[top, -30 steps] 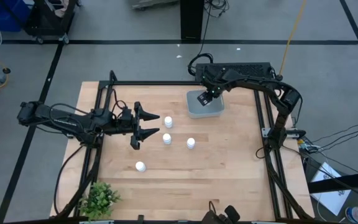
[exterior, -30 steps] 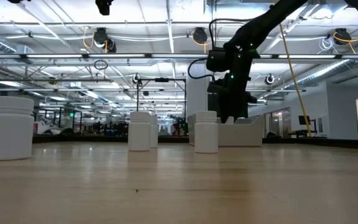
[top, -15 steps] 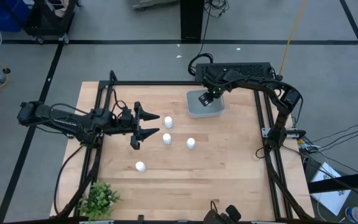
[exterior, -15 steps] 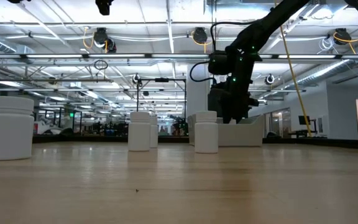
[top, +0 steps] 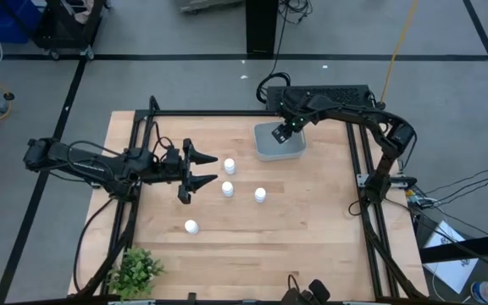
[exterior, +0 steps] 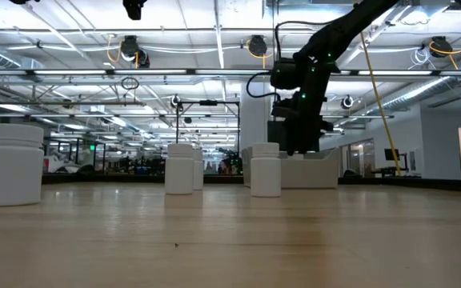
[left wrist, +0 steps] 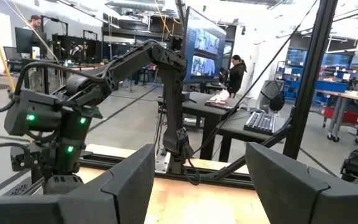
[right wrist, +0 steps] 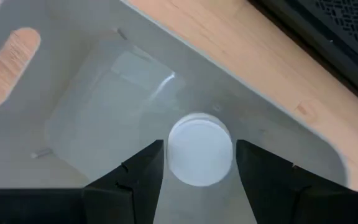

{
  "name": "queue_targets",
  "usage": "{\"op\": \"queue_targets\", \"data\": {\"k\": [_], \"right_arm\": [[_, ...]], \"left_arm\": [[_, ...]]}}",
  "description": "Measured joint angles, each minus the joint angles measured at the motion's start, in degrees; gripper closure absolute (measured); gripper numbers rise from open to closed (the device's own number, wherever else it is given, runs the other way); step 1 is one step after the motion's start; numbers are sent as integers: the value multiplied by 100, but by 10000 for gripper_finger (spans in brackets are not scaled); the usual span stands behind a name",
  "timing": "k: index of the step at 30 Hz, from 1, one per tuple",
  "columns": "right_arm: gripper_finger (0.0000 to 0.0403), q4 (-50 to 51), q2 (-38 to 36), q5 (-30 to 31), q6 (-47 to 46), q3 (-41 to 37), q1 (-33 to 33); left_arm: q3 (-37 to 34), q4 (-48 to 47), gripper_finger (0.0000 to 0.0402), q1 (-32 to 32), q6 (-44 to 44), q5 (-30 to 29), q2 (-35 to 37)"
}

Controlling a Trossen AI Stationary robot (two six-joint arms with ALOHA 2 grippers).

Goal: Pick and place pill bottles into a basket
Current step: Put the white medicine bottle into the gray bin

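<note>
Right gripper [top: 280, 133], jaws spread, hides part of the basket [top: 269, 150] — one pill bottle [right wrist: 200, 149] inside, four beside it; left gripper [top: 207, 170] open.

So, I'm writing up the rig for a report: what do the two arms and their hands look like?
Both arms are dark, jointed and slim, with black cables looped along them. The left hand ends in two pointed black fingers, broad flat plates in its wrist view. The right hand has matching dark angular fingers, and green lights glow on the right arm's wrist housing.

A robotics lab or open workshop; strip-lit ceiling [exterior: 182, 48], desks with monitors [left wrist: 202, 46], taped concrete floor [top: 185, 80].
</note>
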State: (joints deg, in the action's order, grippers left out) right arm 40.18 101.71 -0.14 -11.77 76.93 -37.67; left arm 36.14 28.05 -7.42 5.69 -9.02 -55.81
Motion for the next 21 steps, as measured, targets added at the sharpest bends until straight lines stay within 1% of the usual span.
{"op": "queue_targets", "data": {"k": [6, 13, 16, 21], "right_arm": [[187, 5, -269, 0, 47, 0, 38], [182, -4, -933, -9, 11, 0, 238], [181, -22, -1313, -7, 7, 0, 428], [183, -397, -1896, -10, -111, 1, 963]], "left_arm": [[0, 0, 146, 0, 0, -2, 0], [0, -2, 146, 0, -68, -2, 0], [0, -1, 146, 0, -70, -3, 0], [0, 0, 146, 0, -70, -4, 0]]}}
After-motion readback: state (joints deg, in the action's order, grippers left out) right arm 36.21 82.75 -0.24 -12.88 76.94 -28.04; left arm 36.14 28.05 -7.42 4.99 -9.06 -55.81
